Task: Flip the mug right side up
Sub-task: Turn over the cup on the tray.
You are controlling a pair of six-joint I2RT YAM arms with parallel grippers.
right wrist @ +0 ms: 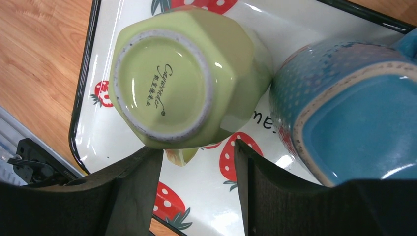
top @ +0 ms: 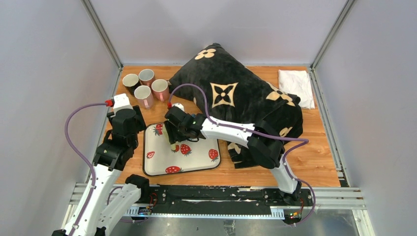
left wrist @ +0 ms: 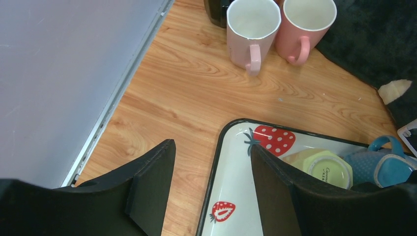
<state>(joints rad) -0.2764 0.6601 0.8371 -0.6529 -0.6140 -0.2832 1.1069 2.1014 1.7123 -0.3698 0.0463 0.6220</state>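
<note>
The right gripper (right wrist: 196, 162) stands part open and empty, its jaws straddling a green nub (right wrist: 181, 156), probably the handle, below the green mug (right wrist: 167, 93). That mug, which I take to be the target, sits bottom-up at the upper left of the right wrist frame. It is on the tray (right wrist: 285, 19), touching or just beside a blue mug (right wrist: 344, 108) that is also inverted. The left gripper (left wrist: 211, 157) hangs part open and empty over the tray's left rim. Risks: a pinch on the handle alone may let the glazed mug swing or slip. Rolling it could knock the blue mug, and the tray may slide.
</note>
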